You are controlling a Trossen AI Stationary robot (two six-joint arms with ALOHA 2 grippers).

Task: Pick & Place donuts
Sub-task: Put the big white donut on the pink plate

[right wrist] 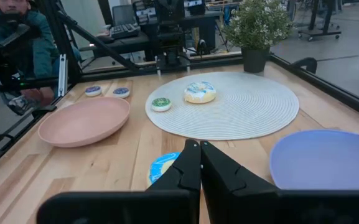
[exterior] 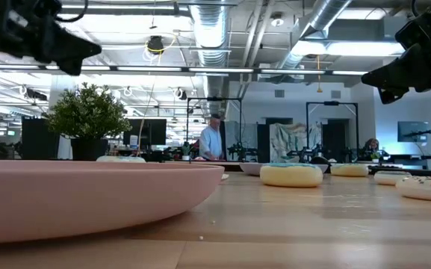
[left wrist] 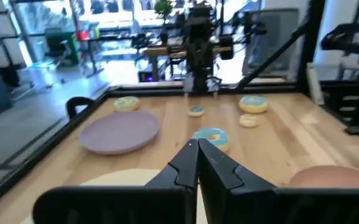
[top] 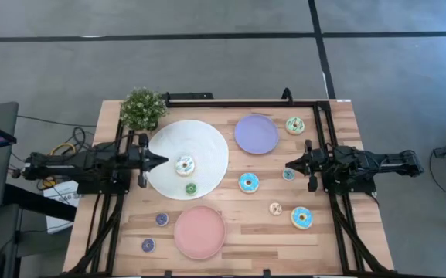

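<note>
**Two donuts sitting on the white plate, seven waiting on the bare wood**

The big round white woven plate (top: 207, 143) is carrying two donuts so far: a larger white-iced sprinkled ring (top: 184, 164) and a mini green ring (top: 191, 188) just beside it; the flat lilac plate (top: 256, 133) and the flat pink plate (top: 199, 232) are lying empty, so most of the job, by my reading, is remaining. Out on the wooden table (top: 331, 247) the larger pale green ring (top: 294, 125) is resting just beside the lilac plate, the larger light blue ring (top: 248, 183) is sitting between the white plate and the right arm, and another larger blue-iced ring (top: 301, 218) is lying nearer the front edge; the minis are scattered: a beige one (top: 275, 208), a small blue one (top: 288, 174), and two purple ones (top: 161, 219) (top: 148, 245) beside the pink plate.

The left gripper (top: 163, 161) is hovering at the white plate's rim, fingers pressed together and holding nothing, with the sprinkled ring near its tips; the right gripper (top: 287, 164) is hanging likewise closed and empty, the small blue ring just beside it and the light blue ring a little farther off.
</note>
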